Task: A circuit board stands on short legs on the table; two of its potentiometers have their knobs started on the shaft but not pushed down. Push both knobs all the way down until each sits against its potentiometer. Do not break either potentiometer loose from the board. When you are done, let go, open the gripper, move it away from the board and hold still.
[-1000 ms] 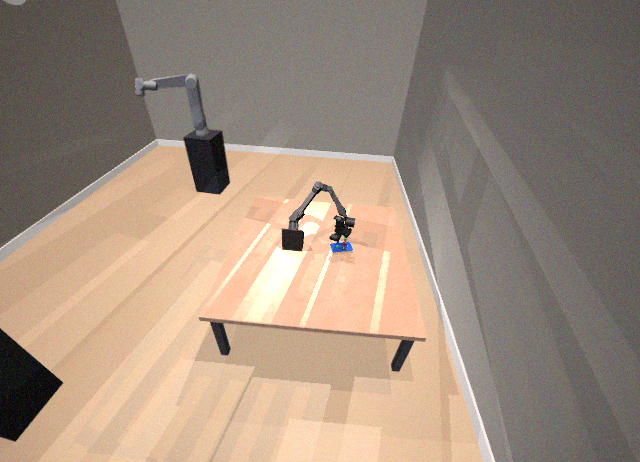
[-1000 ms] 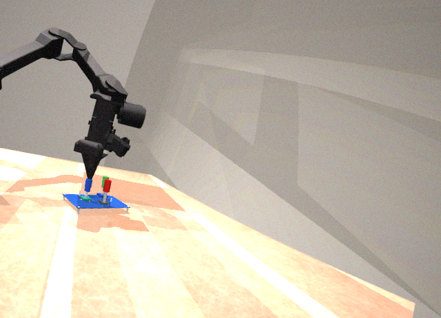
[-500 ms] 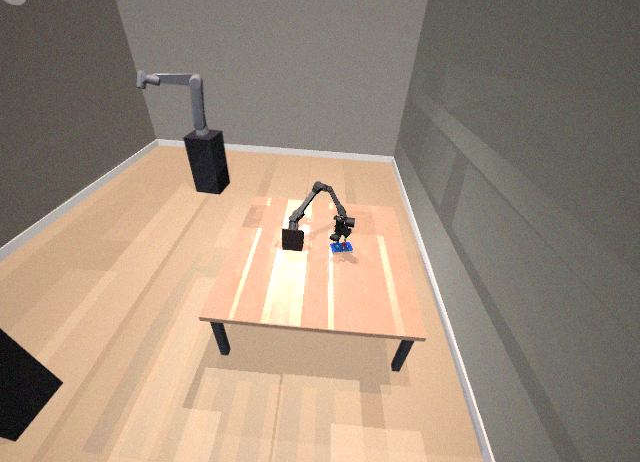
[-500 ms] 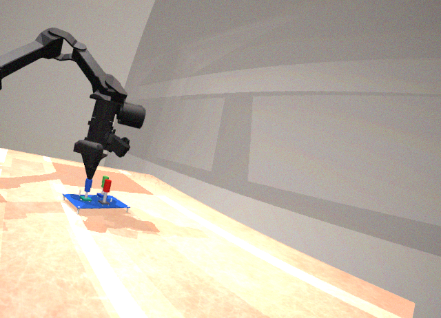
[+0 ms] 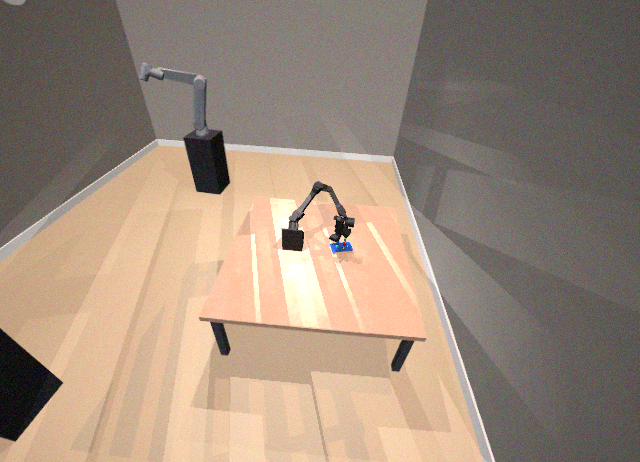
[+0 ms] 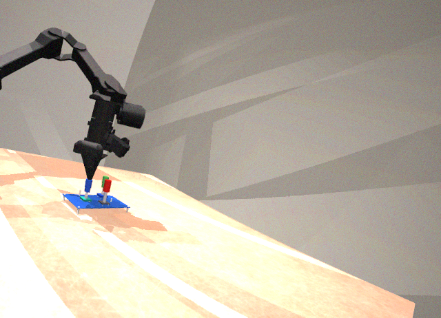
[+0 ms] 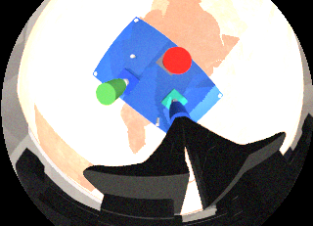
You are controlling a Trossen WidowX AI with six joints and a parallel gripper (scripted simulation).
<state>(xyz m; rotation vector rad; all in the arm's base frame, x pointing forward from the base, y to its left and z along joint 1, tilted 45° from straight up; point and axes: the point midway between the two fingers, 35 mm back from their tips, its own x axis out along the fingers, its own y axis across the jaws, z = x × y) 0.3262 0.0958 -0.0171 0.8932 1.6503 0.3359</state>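
The blue circuit board [image 5: 334, 248] [image 6: 117, 204] [image 7: 114, 47] stands on short legs on the table. A blue knob [image 6: 88, 185] [image 7: 179, 110] stands over a teal potentiometer [image 6: 85, 198] [image 7: 171, 95], with pale shaft showing between them. A red knob [image 6: 107, 186] [image 7: 177, 60] sits high on its shaft over a grey potentiometer [image 6: 103, 202]. A green knob [image 6: 105, 182] [image 7: 109, 92] stands over a blue potentiometer [image 7: 131, 80], shaft partly visible. My gripper [image 6: 90, 178] [image 7: 180, 121] is shut and empty, its tips at the top of the blue knob; whether they touch it I cannot tell.
The wooden table [image 5: 310, 297] [image 6: 213, 257] carries my arm's base [image 5: 293, 239]. Short pale pins stand on the board beside the potentiometers. The red and green knobs rise close beside the fingertips. A grey arm on a black pedestal [image 5: 207, 162] stands away from the table.
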